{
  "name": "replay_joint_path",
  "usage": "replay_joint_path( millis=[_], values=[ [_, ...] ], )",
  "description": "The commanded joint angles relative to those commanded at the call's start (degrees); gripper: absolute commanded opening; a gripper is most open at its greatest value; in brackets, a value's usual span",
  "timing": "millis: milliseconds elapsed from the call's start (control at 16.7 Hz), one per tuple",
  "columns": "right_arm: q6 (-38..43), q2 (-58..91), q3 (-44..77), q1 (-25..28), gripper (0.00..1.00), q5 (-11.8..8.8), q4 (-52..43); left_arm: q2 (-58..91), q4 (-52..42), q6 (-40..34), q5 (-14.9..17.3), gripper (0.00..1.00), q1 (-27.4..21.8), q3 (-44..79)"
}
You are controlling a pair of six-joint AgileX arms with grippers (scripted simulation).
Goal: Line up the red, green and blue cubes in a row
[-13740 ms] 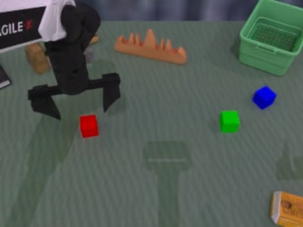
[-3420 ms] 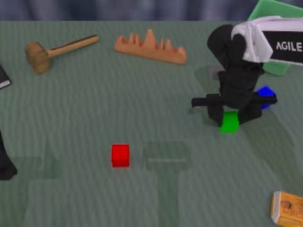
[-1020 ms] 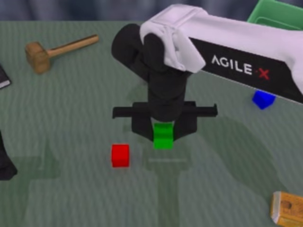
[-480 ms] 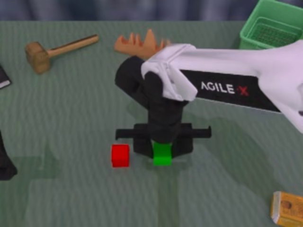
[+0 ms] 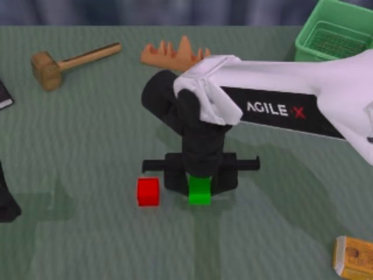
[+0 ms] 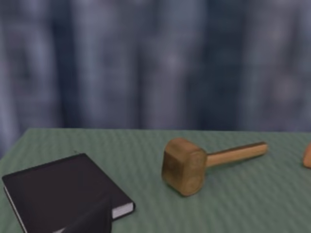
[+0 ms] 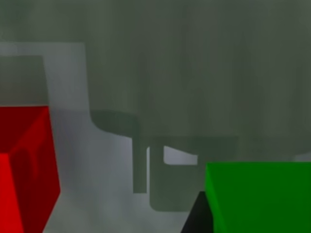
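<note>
The red cube (image 5: 148, 192) rests on the table left of centre, and it also shows in the right wrist view (image 7: 24, 170). Just to its right, a small gap away, is the green cube (image 5: 200, 195), low at the table surface. My right gripper (image 5: 200, 185) reaches in from the right and is shut on the green cube (image 7: 262, 199), with a dark finger (image 7: 194, 216) against its side. The blue cube is hidden under my right arm. My left gripper (image 5: 6, 201) sits parked at the table's left edge.
A wooden hammer (image 5: 46, 69) lies at the back left, a black book (image 6: 53, 194) close to it. An orange toothed block (image 5: 166, 53) sits at the back centre. The green basket (image 5: 306, 44) is at the back right, the orange box (image 5: 352, 256) at the front right.
Over the last second my right gripper carried the green cube toward the front and lowered it beside the red cube. It has barely moved in the last half-second.
</note>
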Motion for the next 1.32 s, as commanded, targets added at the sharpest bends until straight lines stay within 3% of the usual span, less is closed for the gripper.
replay_joint_path(
  millis=[480, 1080, 1320],
  values=[
    [0.0, 0.0, 0.0, 0.0, 0.98, 0.0, 0.0, 0.0, 0.0, 0.0, 0.0, 1.00, 0.0, 0.0],
    [0.0, -0.1, 0.2, -0.1, 1.00, 0.0, -0.2, 0.0, 0.0, 0.0, 0.0, 1.00, 0.0, 0.0],
    [0.2, -1.5, 4.8, 0.1, 1.00, 0.0, -6.4, 0.0, 0.0, 0.0, 0.0, 1.00, 0.0, 0.0]
  ],
)
